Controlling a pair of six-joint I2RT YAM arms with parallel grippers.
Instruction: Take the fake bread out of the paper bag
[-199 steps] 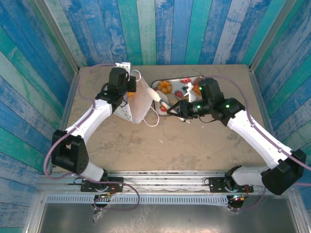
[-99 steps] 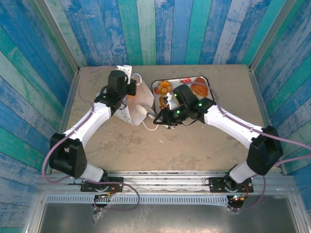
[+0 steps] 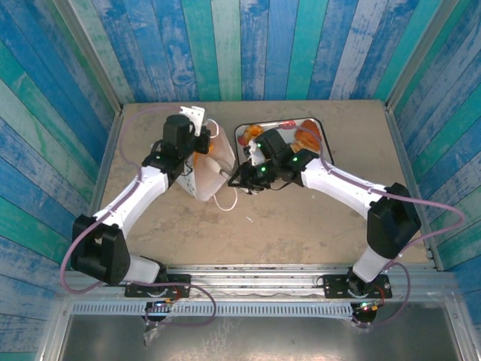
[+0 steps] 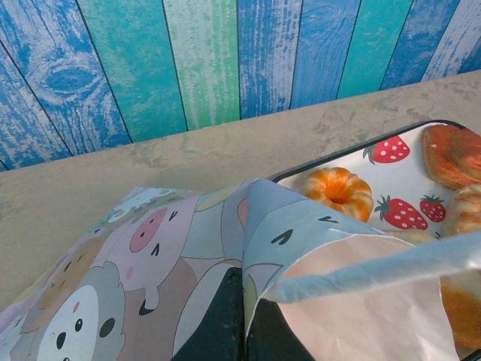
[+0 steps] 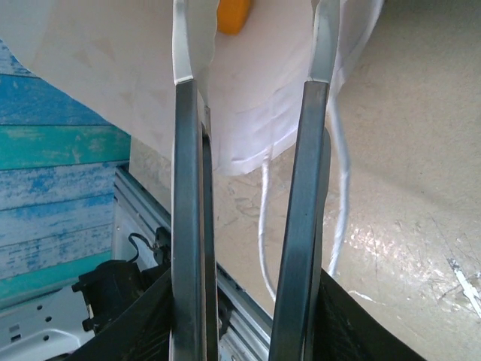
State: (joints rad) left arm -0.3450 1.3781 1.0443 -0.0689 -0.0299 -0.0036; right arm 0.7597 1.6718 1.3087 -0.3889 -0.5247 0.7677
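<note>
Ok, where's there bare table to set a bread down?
Bare: the near half of the table, from the paper bag to the front edge, and the strip right of the strawberry tray. Crowded: the far middle, around bag and tray.

top view high, behind rig, looking down; both wrist views close on paper bag [image 3: 204,179], also in top view.

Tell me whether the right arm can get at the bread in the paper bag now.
Likely yes: the left gripper holds the paper bag open, and the right gripper, jaws parted, points at orange bread inside.
</note>
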